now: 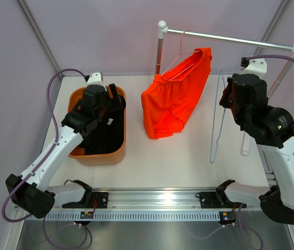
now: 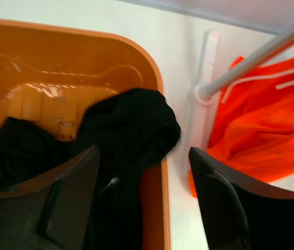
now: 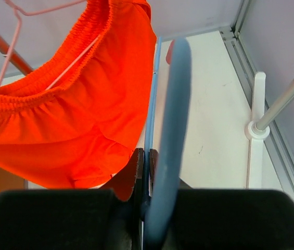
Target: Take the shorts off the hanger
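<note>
**A:** From above, what's hard to make out?
**B:** The left tool (image 1: 110,100) merges darkly with the black shorts (image 1: 102,138) heaped in the bin (image 1: 97,157) beneath it.
**A:** Left wrist?
**B:** Its jaws stand apart. The black shorts lie just below, draped over the rim.
**A:** Right wrist?
**B:** The right tool (image 3: 147,156) is clamped on a blurred blue hanger (image 3: 175,104). The orange shorts (image 3: 84,104) hang ahead-left on a pink hanger (image 3: 11,36), waistband slanting up rightward.
</note>
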